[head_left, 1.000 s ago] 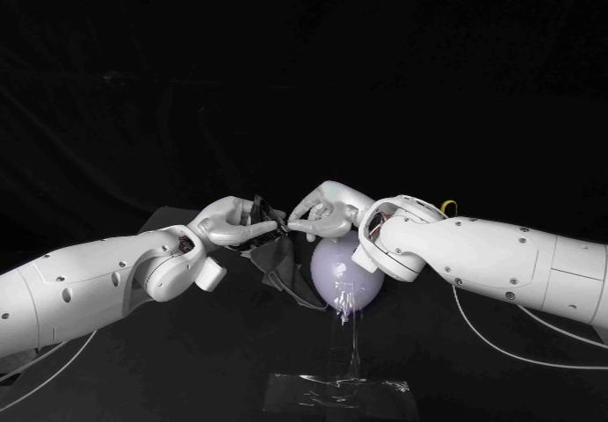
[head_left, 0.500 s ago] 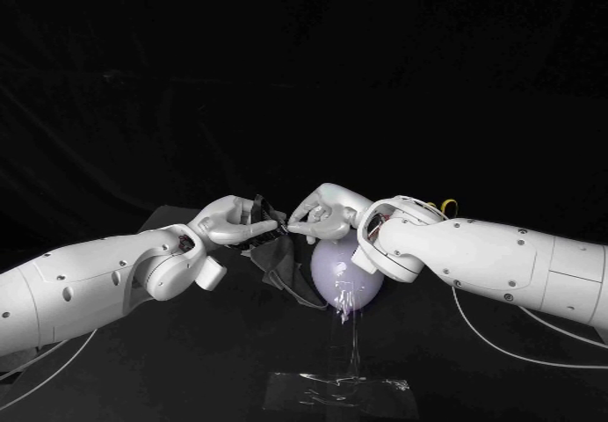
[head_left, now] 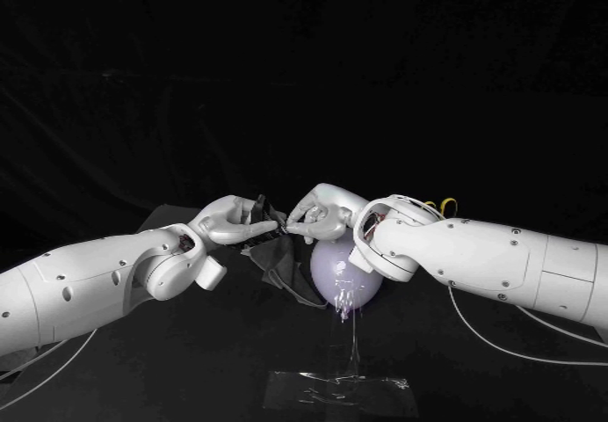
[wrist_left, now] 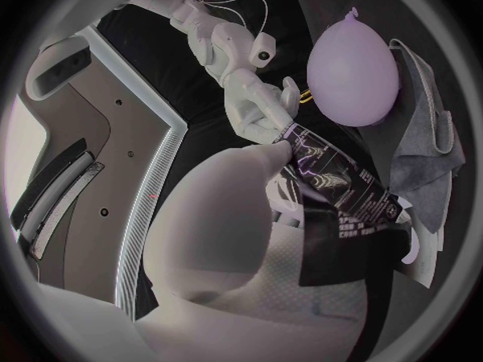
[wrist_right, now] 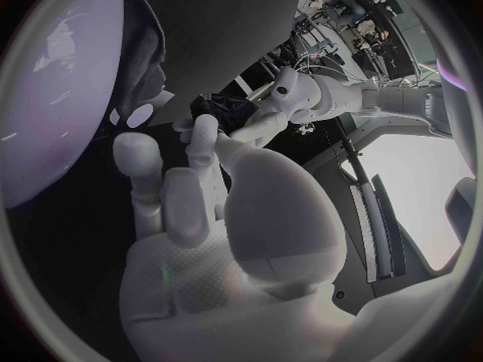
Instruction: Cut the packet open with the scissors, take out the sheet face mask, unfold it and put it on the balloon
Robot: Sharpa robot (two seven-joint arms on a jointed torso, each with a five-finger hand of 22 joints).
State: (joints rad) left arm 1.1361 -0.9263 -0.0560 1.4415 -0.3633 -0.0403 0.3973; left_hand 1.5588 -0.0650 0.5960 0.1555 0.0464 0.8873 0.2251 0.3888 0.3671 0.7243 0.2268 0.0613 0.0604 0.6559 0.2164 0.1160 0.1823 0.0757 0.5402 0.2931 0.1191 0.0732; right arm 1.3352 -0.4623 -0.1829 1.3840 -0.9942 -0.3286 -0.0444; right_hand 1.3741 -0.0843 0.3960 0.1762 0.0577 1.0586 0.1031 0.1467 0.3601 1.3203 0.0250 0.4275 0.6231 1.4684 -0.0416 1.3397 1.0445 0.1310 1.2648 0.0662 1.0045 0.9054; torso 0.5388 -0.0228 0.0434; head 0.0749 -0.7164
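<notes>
We count one lilac balloon [head_left: 340, 277], one dark printed packet [wrist_left: 337, 181] and one grey cloth. We also count two white hands, the left hand [head_left: 232, 221] and the right hand [head_left: 320, 214], and one clear stand [head_left: 340, 387].

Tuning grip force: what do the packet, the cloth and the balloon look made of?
Packet: glossy printed foil or plastic film, going by its sheen and creases.
Cloth: matte grey fabric-like sheet, hanging limp in folds.
Balloon: smooth pale rubber, likely latex; soft highlights, knotted neck.
</notes>
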